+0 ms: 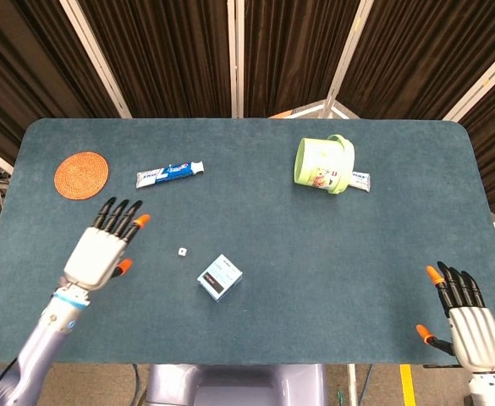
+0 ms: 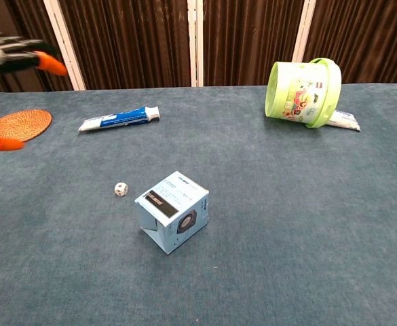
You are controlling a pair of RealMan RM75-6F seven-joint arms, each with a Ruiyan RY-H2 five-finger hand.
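A small white die (image 1: pixel 182 252) (image 2: pixel 121 189) lies on the blue table, just left of a pale blue box (image 1: pixel 220 277) (image 2: pixel 173 211). My left hand (image 1: pixel 103 247) hovers open to the left of the die, fingers spread, holding nothing; only part of it shows at the chest view's left edge. My right hand (image 1: pixel 465 317) is open at the table's near right corner, far from everything.
A blue and white toothpaste tube (image 1: pixel 170 172) (image 2: pixel 119 118) and a round orange woven coaster (image 1: pixel 81 175) (image 2: pixel 18 125) lie at the back left. A green bucket (image 1: pixel 322 165) (image 2: pixel 303 92) lies tipped on its side at the back right, a second tube (image 2: pixel 341 120) behind it.
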